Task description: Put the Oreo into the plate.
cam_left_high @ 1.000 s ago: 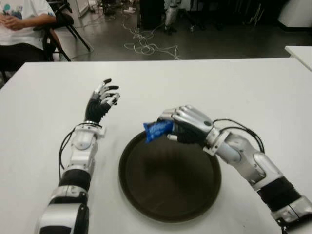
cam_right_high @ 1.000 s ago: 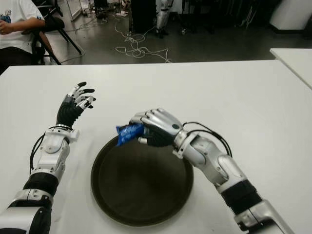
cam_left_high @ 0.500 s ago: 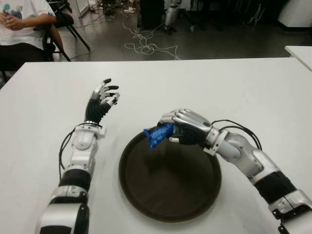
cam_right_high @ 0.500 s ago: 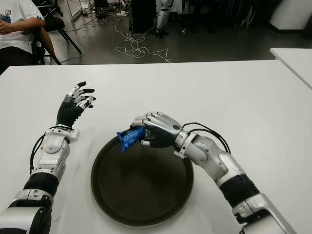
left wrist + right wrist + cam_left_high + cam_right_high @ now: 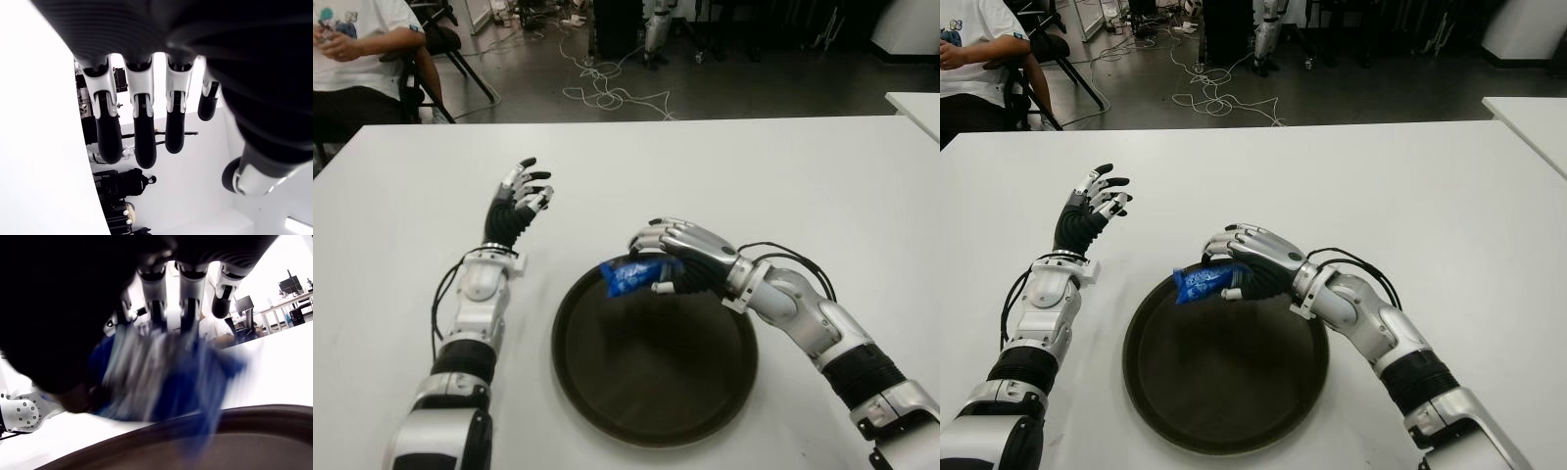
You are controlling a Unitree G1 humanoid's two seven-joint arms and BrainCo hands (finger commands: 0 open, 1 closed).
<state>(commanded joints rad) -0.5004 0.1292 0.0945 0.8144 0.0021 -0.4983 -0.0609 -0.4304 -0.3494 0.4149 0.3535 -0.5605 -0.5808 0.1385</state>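
The Oreo is a blue packet, smeared by motion in the right wrist view. It sits just under my right hand, over the far-left rim of the dark round plate. That hand's fingers are stretched out above the packet and no longer wrap it; the thumb is close beside it. I cannot tell whether the packet still touches the hand. The plate's rim shows right below the packet. My left hand is raised with spread fingers over the white table, left of the plate, holding nothing.
A seated person is at the table's far-left corner beside a chair. Cables lie on the floor beyond the far edge. A second white table shows at the right edge.
My right hand's fingers have uncurled from the Oreo. The packet has dropped lower and tipped flatter over the plate's far rim. The left arm has not moved.
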